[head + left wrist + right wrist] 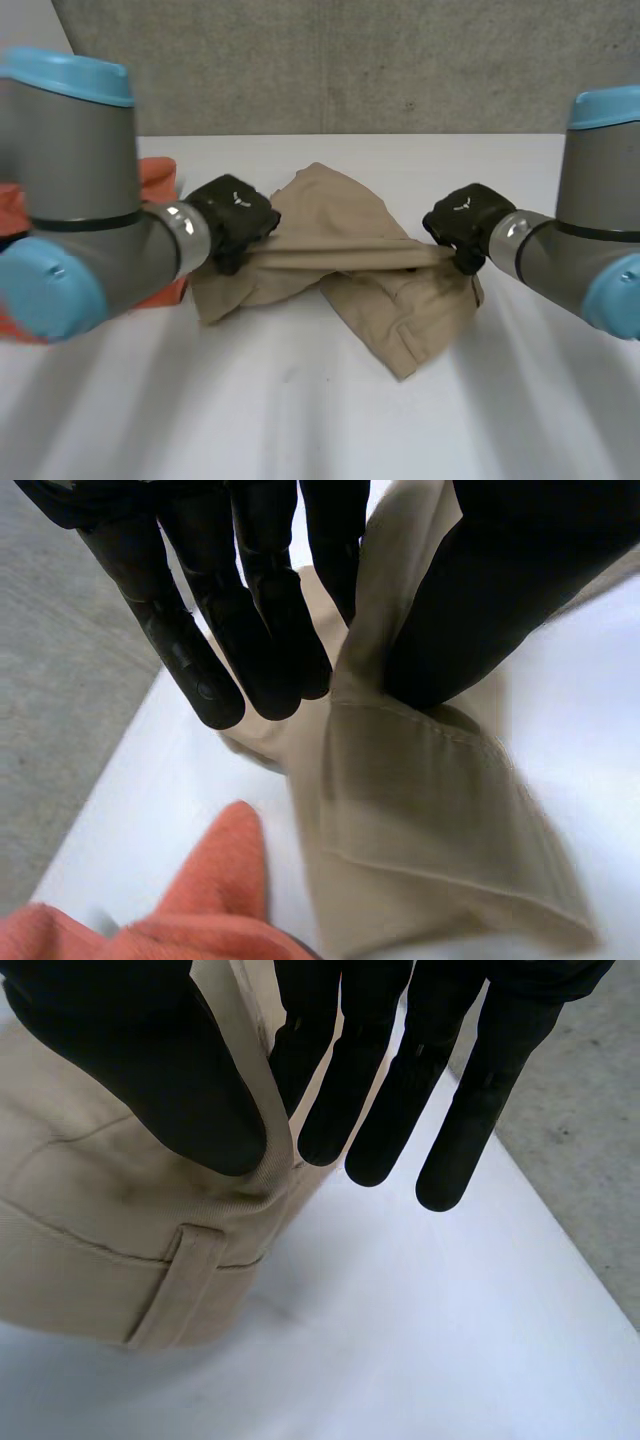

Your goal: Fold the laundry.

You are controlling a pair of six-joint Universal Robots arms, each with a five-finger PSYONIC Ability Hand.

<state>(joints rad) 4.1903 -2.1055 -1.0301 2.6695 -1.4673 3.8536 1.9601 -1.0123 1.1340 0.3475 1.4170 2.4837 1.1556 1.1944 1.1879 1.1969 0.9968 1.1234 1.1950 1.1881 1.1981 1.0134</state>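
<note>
A tan garment [340, 230] with a waistband and belt loops lies rumpled in the middle of the white table [300, 420]. A fold of its cloth is pulled into a taut strip between my two hands. My left hand [235, 215] holds the strip's left end; in the left wrist view the thumb [490, 590] pinches the tan cloth [420, 810] against a finger while the other fingers hang straight. My right hand [465, 222] holds the right end, its thumb [150, 1070] pressing the tan cloth [90, 1230] against a finger beside a belt loop.
An orange cloth [160, 180] lies bunched at the table's left, just behind my left arm and close to the tan garment [200, 910]. A grey concrete wall stands past the table's far edge, and grey floor lies beyond both side edges.
</note>
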